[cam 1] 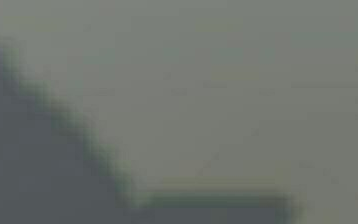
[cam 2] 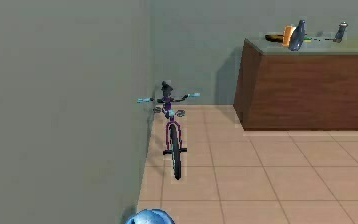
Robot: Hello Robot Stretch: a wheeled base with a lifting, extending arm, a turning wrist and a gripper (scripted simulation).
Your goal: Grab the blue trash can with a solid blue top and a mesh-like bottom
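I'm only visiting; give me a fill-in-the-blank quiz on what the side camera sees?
A ___ stands by the wall. The floor is covered in ___. The round thing at the picture's bottom edge is ___.
Missing: bicycle, tiles, blue.

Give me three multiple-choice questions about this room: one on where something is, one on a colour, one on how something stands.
1. Where is the bicycle?
A) close beside the wall
B) on a sofa
C) hanging from the ceiling

2. What colour is the rounded object at the arm side view's bottom edge?
A) red
B) blue
C) yellow

3. How does the bicycle stand?
A) upright
B) flat on its side
C) upside down

Answers:
1 A: it stands on the tiled floor next to the wall's edge.
2 B: its visible top is blue.
3 A: handlebars up, front wheel on the floor.
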